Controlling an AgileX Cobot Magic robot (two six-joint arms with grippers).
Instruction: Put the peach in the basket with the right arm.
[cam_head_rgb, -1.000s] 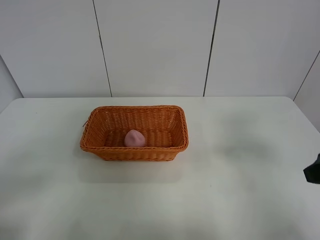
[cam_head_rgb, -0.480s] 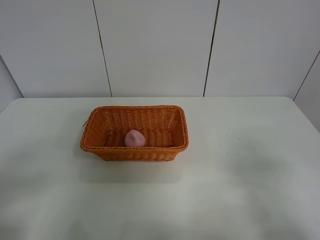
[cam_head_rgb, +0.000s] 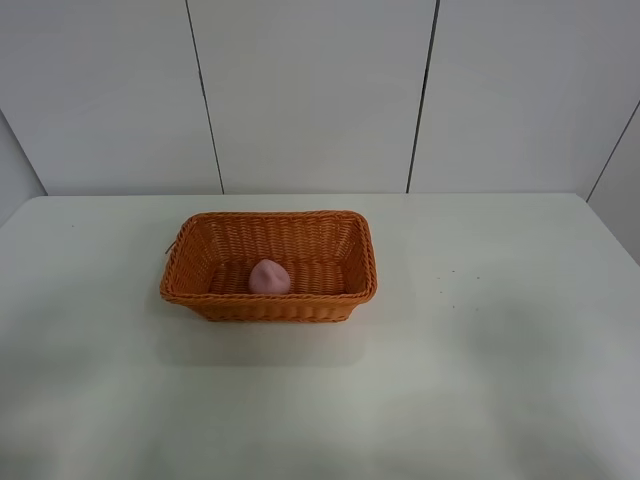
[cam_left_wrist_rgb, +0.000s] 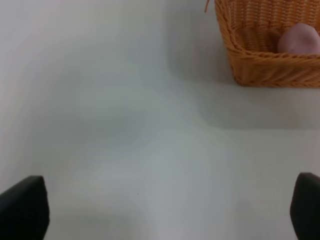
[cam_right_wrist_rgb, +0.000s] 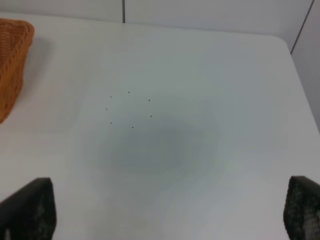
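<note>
Peach and basket share the frame at the middle of a broad white table (cam_head_rgb: 480, 380), which fills the high view from a panelled wall back to the camera. On that table the orange-brown wicker basket (cam_head_rgb: 268, 306) sits left of centre, its long side toward the viewer and its rolled rim unbroken. Inside it, on the woven floor near the front wall, rests the small pale pink peach (cam_head_rgb: 269, 277), pointed tip up and touching nothing but the weave.

Neither arm appears in the high view. The right gripper (cam_right_wrist_rgb: 165, 212) hangs over bare table well to the right of the basket, only the two black fingertips showing at the edges of its wrist view, set wide apart with nothing between them; a corner of the basket shows at that view's margin, the peach not at all. The left gripper (cam_left_wrist_rgb: 160, 207) is likewise spread wide and empty over bare table, with the basket and the peach ahead of it and well apart from it.

Judged by its matte skin and small size, the fruit should be light, slightly yielding and unlikely to slip; any grasp would go across its rounded middle, below the tip. With the peach already in the basket, the task looks complete.
</note>
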